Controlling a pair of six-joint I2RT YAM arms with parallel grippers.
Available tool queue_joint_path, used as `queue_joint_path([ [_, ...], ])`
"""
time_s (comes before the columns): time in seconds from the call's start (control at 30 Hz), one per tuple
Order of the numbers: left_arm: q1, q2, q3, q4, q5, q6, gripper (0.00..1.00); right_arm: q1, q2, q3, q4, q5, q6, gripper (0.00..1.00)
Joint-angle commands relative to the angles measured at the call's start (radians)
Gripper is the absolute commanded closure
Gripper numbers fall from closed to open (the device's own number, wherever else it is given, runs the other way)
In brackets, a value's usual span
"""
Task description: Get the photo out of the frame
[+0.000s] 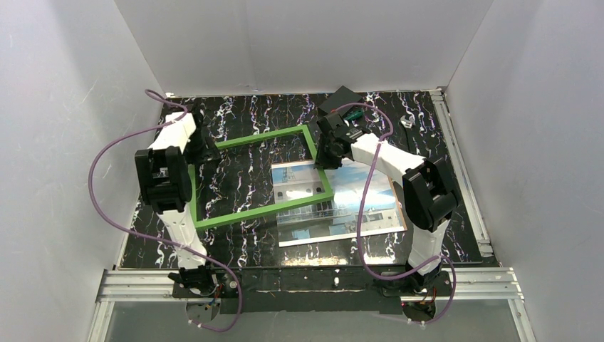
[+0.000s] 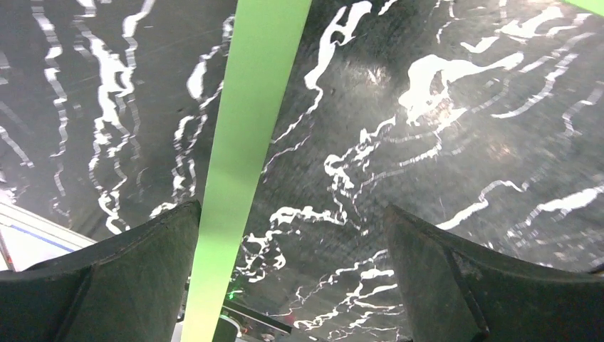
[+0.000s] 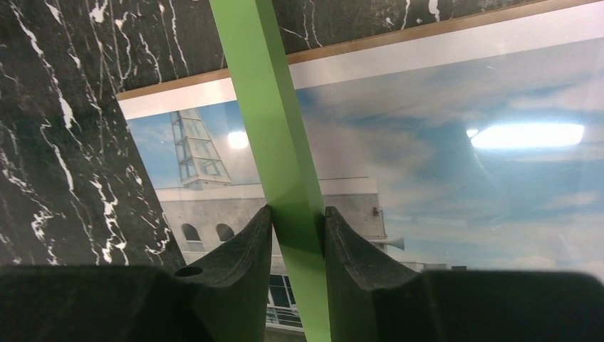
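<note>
The bright-green frame [image 1: 263, 210] is an empty rectangle over the black marbled table. The photo [image 1: 356, 206], a white building under blue sky, lies flat on the table, its left part under the frame's right corner. My right gripper [image 1: 326, 155] is shut on the frame's right bar; the wrist view shows both pads pinching the green bar [image 3: 263, 85] above the photo [image 3: 441, 178]. My left gripper [image 1: 208, 149] is open at the frame's far-left corner. In its wrist view the green bar [image 2: 249, 142] runs between the fingers, close to the left one.
A thin brown board edge [image 3: 427, 30] shows along the photo's border. A black square piece [image 1: 342, 100] and a small silvery object [image 1: 407, 120] lie at the back. Aluminium rails [image 1: 463, 171] line the right and front edges; white walls enclose the table.
</note>
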Motion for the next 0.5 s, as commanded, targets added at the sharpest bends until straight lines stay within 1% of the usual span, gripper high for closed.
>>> queue_joint_path([
  [0.0,-0.017,-0.186,0.056,-0.184,-0.019,-0.056,0.02,0.035,0.001,0.010,0.182,-0.049,0.148,0.99],
  [0.07,-0.016,-0.218,0.057,-0.183,-0.039,-0.057,0.02,0.038,0.005,0.009,0.196,-0.048,0.162,0.99],
  [0.13,-0.015,-0.227,0.044,-0.155,-0.016,-0.040,0.02,0.042,0.004,0.007,0.196,-0.031,0.162,0.99],
  [0.37,0.001,-0.134,0.036,-0.154,0.014,-0.069,0.02,0.043,-0.064,-0.069,0.198,0.079,0.139,0.99],
  [0.47,0.020,-0.114,0.035,-0.155,-0.003,-0.071,0.02,0.042,-0.078,-0.079,0.187,0.116,0.115,0.99],
])
